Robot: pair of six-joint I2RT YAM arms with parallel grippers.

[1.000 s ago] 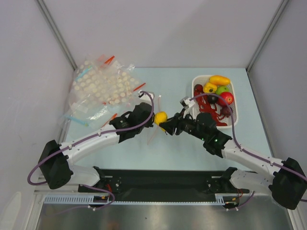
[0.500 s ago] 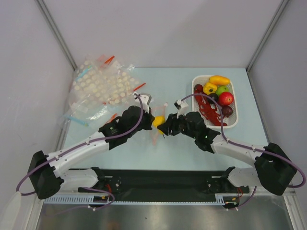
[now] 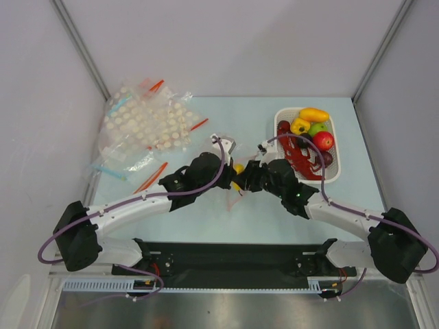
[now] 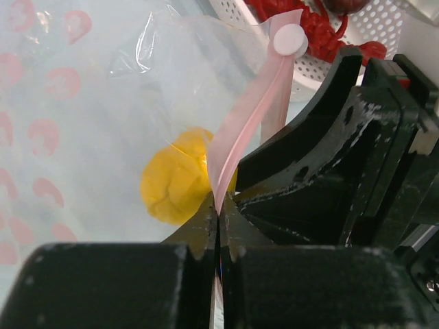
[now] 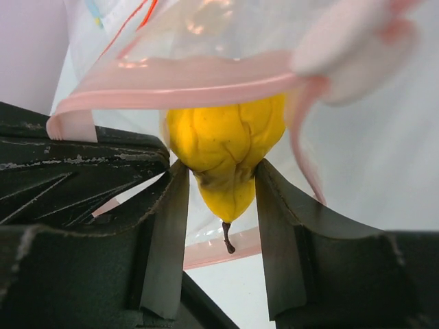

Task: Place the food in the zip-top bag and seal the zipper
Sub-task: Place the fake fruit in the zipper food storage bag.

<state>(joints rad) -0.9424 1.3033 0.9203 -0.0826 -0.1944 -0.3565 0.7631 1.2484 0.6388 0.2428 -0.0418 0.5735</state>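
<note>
At far left a pile of dotted bags (image 3: 147, 123) lies on the tabletop (image 3: 260, 212), not involved. The left gripper (image 4: 217, 209) has its fingers pressed fully together on the pinkish-red zipper (image 4: 247, 123), holding up one lip of the zip-top bag (image 5: 226, 27) near the middle of the tabletop. Just right of it, the right gripper (image 5: 221, 178) has its fingers clamped on the lower, stem end of a yellow fruit (image 5: 223, 140). The upper part of the fruit sits behind the clear plastic, with the zipper strip crossing in front of it. It therefore appears to be partly through the mouth. Further right, the white basket (image 3: 287, 111) holds the remaining food: yellow bell pepper (image 3: 300, 125), mango (image 3: 313, 114), green apple (image 3: 317, 127), red apple (image 3: 323, 140), dark purple fruit (image 3: 326, 159) and red lobster (image 3: 302, 161). Assessment: the step in hand is loading the first item, with sealing far off. The next move calls for the right arm to push the fruit deeper, then spread its fingers and back out without dragging the lip. The left must keep its hold, since a slack mouth could fold shut.
</note>
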